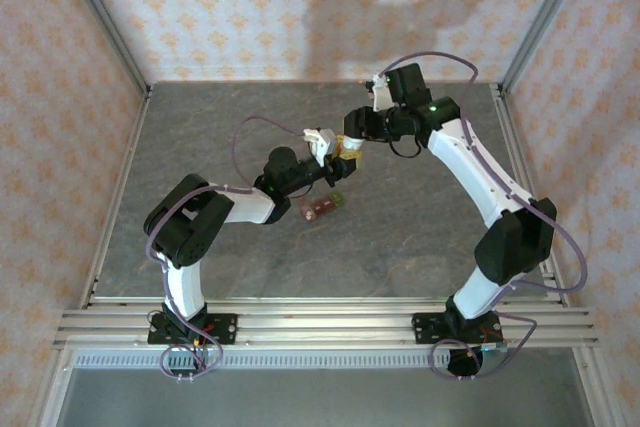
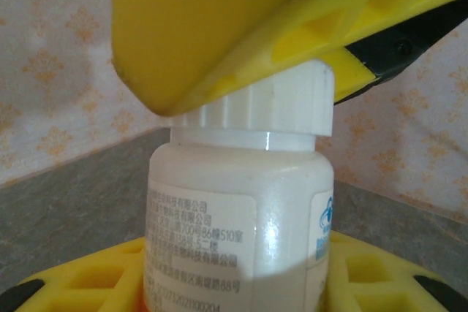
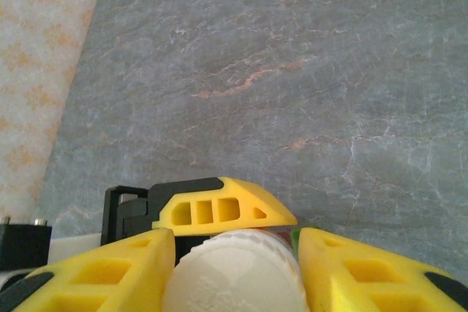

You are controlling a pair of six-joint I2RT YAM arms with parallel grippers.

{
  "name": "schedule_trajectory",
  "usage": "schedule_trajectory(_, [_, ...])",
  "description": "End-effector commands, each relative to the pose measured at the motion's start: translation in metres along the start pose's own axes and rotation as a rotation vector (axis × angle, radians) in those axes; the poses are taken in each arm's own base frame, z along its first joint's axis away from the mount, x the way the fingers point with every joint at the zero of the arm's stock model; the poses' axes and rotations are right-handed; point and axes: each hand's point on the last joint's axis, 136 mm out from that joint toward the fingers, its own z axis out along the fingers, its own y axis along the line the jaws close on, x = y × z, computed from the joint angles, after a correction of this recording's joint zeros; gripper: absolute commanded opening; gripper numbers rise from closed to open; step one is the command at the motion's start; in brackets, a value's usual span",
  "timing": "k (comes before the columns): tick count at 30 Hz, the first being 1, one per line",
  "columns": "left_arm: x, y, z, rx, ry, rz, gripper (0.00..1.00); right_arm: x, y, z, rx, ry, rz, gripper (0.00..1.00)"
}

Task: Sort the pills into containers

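Both arms are reaching to the middle of the grey, marbled surface (image 1: 200, 137) and are meeting there above it.

Left gripper (image 2: 241, 283): its jaws are closing on the lower body of a white bottle (image 2: 241, 210) and are holding it upright, clear of the surface. A yellow finger is showing on each side of the bottle's base in the left wrist view. A printed label is facing that camera.

Right gripper (image 3: 234, 275): it is coming onto the bottle from the top. Its jaws are sitting closed on the ribbed white cap (image 2: 270, 107), with one yellow finger pressing on each side of the cap (image 3: 234, 275) in the right wrist view. Seen from the left wrist, a right finger (image 2: 219, 27) is covering most of the cap's upper edge. The cap is sitting on the bottle's neck. One of the left gripper's fingers (image 3: 219, 210) is appearing just behind the cap.

The containers (image 1: 322, 207): the short brownish-red strip is lying on the surface, on the near side of the two grippers and just beside the left arm's wrist. Its green end is pointing toward the right arm. Neither gripper is touching it.

Whether any compartment is holding pills cannot be told at this size.
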Motion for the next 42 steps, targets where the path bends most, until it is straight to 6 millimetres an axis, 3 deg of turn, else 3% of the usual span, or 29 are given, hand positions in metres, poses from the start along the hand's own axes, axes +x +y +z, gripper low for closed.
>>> schedule_trajectory(1, [-0.044,-0.012,0.002,0.047,-0.131,0.062,0.00,0.007,-0.019,0.001,0.131,-0.051,0.153,0.46])
schedule_trajectory(5, [-0.042,-0.012,0.002,0.045,-0.128,0.061,0.00,0.010,-0.023,-0.002,0.201,-0.168,0.319,0.46])
schedule_trajectory(12, [-0.038,-0.011,0.002,0.043,-0.120,0.057,0.00,0.002,-0.004,-0.011,0.179,-0.237,0.332,0.49])
schedule_trajectory(17, [-0.040,-0.011,0.002,0.043,-0.123,0.059,0.00,-0.017,0.002,-0.041,0.210,-0.281,0.251,0.70])
schedule_trajectory(24, [-0.041,-0.012,0.001,0.043,-0.125,0.063,0.00,-0.032,0.011,-0.082,0.167,-0.352,0.147,0.79])
schedule_trajectory(30, [-0.040,-0.012,0.000,0.041,-0.122,0.064,0.00,-0.027,0.016,-0.069,0.071,-0.223,0.011,0.80])
schedule_trajectory(36, [-0.042,-0.012,0.000,0.042,-0.123,0.064,0.00,-0.007,0.024,-0.049,0.009,-0.054,-0.157,0.77])
schedule_trajectory(42, [-0.042,-0.012,0.001,0.043,-0.125,0.063,0.00,-0.002,0.009,-0.039,0.067,-0.013,-0.209,0.74])
